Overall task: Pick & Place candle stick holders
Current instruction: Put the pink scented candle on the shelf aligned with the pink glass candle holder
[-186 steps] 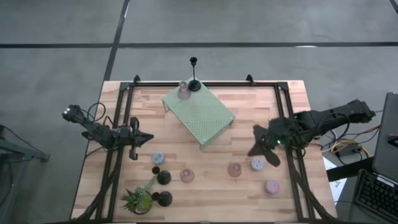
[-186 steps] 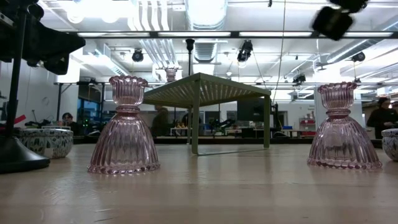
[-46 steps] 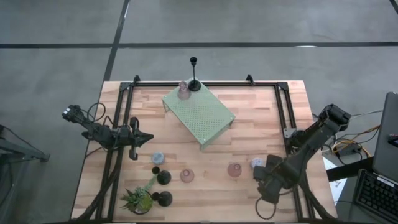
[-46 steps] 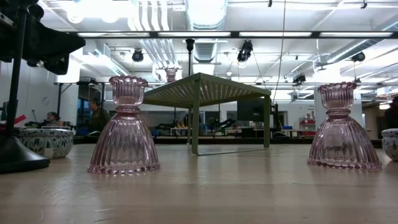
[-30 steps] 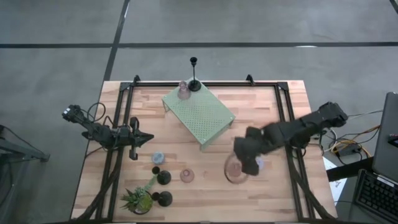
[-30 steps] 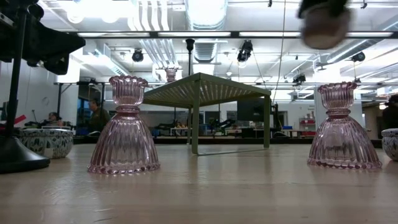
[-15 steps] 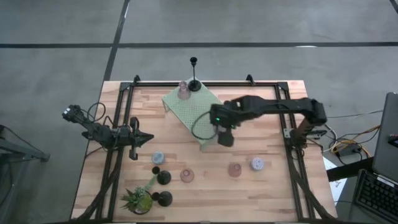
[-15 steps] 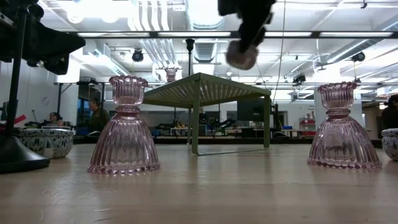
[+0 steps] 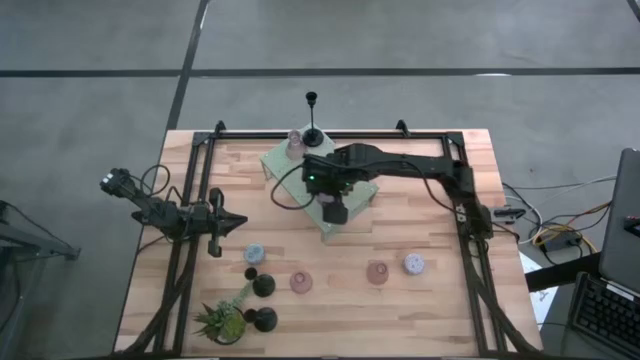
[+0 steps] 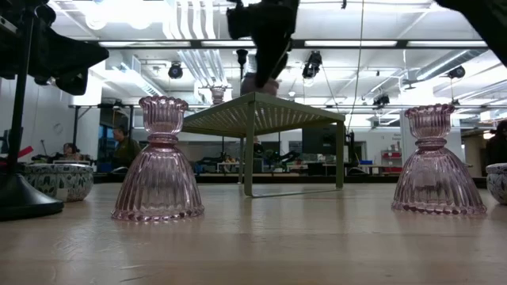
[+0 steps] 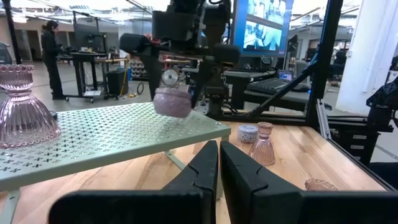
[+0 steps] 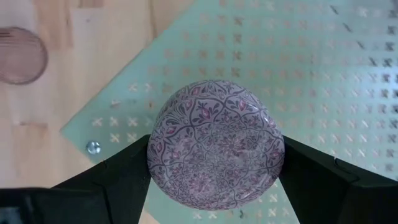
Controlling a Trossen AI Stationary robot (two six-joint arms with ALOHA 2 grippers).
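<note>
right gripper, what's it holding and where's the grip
The right gripper holds a round pink patterned cup, fingers on its opposite sides, above the green perforated metal stand.

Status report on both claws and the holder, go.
Right claw shut on patterned pink cup, over green perforated stand. Left claw shut, parked at table's left side. Stand under cup bare; pink holder at its far corner.

A wooden table (image 9: 420,180) framed by black rails is seen, with a green perforated stand (image 9: 300,175) set on it near the far edge. Along the near side are placed two pink glass holders (image 9: 301,283), two pale patterned cups (image 9: 413,264), two black round bases (image 9: 263,286) and a spiky potted plant (image 9: 222,322). On the stand's far corner a pink holder (image 9: 295,141) and a black stemmed holder (image 9: 313,132) are carried.
</note>
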